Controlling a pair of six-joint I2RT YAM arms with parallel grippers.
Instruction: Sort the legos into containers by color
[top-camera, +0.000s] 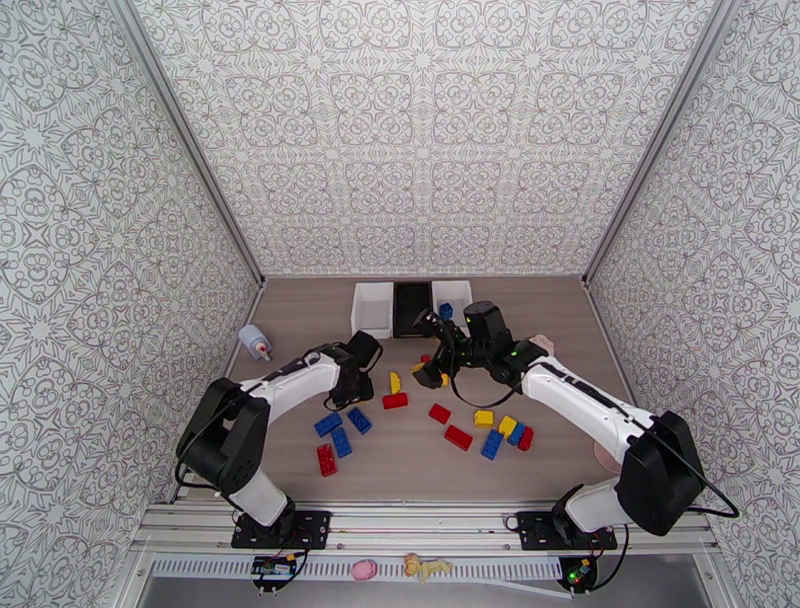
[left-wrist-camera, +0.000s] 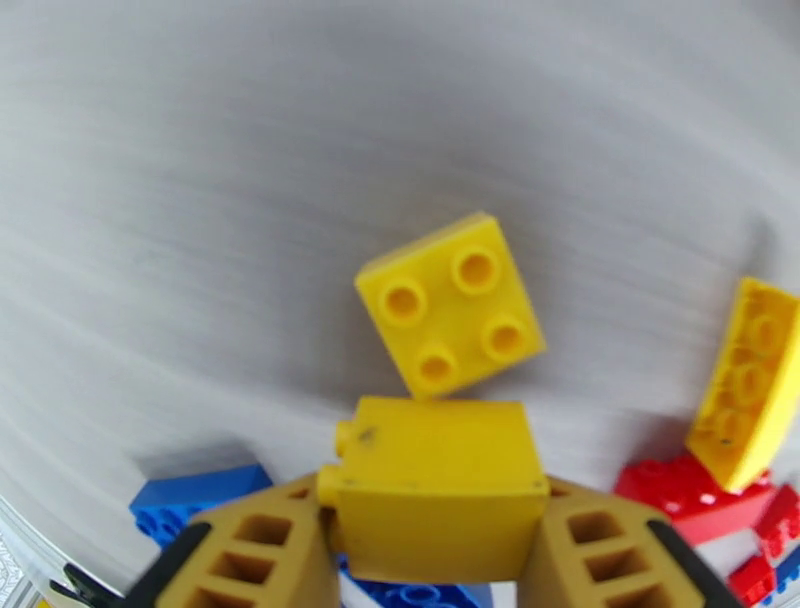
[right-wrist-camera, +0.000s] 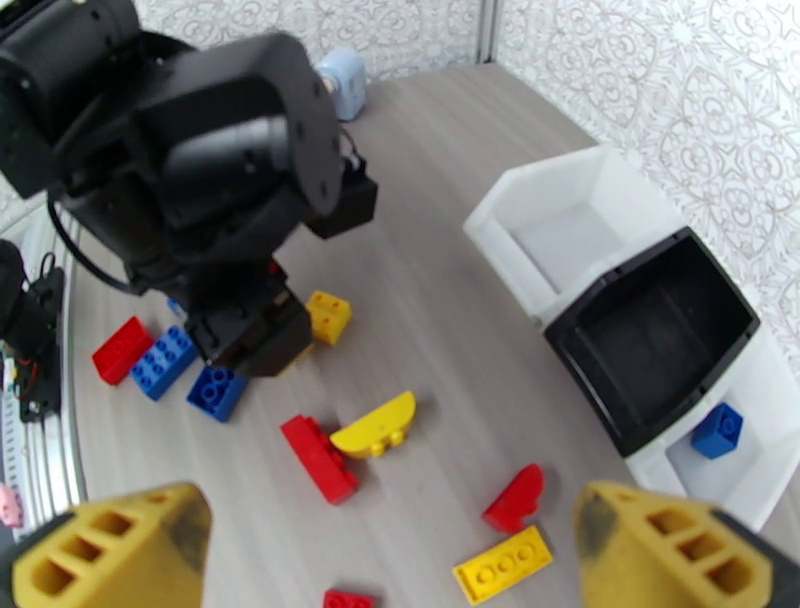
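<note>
Two yellow: four-stud square lego (left-wrist-camera: 450, 305), side-studded lego (left-wrist-camera: 437, 485) in left end effector (left-wrist-camera: 430, 545).

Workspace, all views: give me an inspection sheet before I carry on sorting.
surface: wood-grain table, no spills seen.
job's things: red, yellow, blue legos loose on it; one blue brick in right white bin; black bin, left white bin empty.
clutter: pale bottle, pinkish toy.
grippers: left claw shut on yellow brick; right claw open, empty.
cables: black cable loops beside right claw.
surroundings: patterned walls on three sides.
</note>
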